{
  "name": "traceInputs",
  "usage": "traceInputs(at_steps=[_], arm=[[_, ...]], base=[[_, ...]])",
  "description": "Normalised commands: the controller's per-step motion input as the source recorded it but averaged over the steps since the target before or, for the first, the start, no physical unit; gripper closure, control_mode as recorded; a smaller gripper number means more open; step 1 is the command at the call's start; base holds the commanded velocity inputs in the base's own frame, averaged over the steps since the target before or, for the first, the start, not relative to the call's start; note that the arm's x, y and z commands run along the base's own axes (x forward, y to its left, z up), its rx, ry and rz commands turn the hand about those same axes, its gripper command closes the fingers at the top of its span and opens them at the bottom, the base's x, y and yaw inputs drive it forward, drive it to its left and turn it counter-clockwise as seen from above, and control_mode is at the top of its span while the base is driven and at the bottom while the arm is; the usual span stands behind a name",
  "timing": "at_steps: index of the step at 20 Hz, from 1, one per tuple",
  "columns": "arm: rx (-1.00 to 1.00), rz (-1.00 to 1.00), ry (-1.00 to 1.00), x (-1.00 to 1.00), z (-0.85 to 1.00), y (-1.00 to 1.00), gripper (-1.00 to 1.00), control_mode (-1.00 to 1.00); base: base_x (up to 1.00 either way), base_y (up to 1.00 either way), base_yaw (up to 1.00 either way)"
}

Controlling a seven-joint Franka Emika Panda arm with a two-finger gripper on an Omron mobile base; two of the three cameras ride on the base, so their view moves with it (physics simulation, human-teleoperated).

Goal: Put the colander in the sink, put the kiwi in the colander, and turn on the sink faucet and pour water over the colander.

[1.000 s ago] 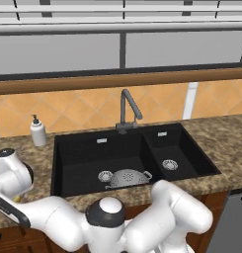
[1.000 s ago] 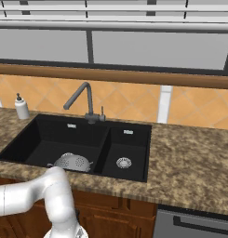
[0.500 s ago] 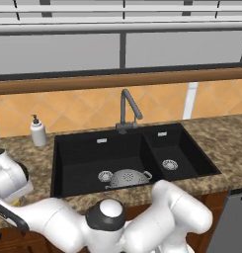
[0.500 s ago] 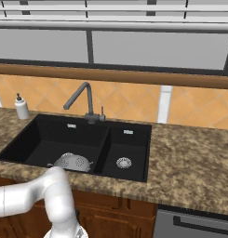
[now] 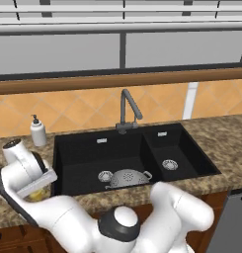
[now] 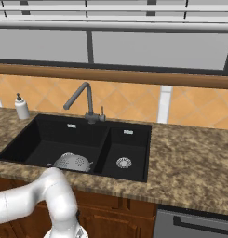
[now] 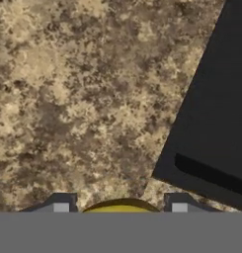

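Colander (image 5: 126, 177) lay dome-up in the large basin of the black sink (image 5: 83, 153), beside the round drain; faucet (image 5: 127, 109) stood behind the divider. Kiwi (image 7: 123, 206) sat on the speckled counter (image 7: 68, 99) left of the sink, between the fingertips of the gripper (image 7: 121, 207); jaws half closed against its sides. Soap bottle (image 5: 38, 131) stood by the backsplash.

A home kitchen is showing here. A black double-basin sink (image 6: 129, 153) is sitting in a granite counter (image 6: 190, 158). Orange tiles (image 5: 88, 108) are lining the wall.
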Motion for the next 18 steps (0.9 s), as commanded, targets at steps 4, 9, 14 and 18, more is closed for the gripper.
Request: traceInputs(at_steps=[4,9,14,18], arm=[[-0.06,-0.16,0.00,0.23,0.08,-1.00,1.00,-1.00],[-0.03,-0.18,0.00,0.38,0.09,-1.00,1.00,-1.00],[-0.01,-0.18,0.00,0.50,0.10,-1.00,1.00,-1.00],[0.00,-0.16,0.00,0.28,-0.01,-1.00,1.00,-1.00]], base=[[0.00,0.00,0.00],[0.00,0.00,0.00],[0.00,0.00,0.00],[0.00,0.00,0.00]])
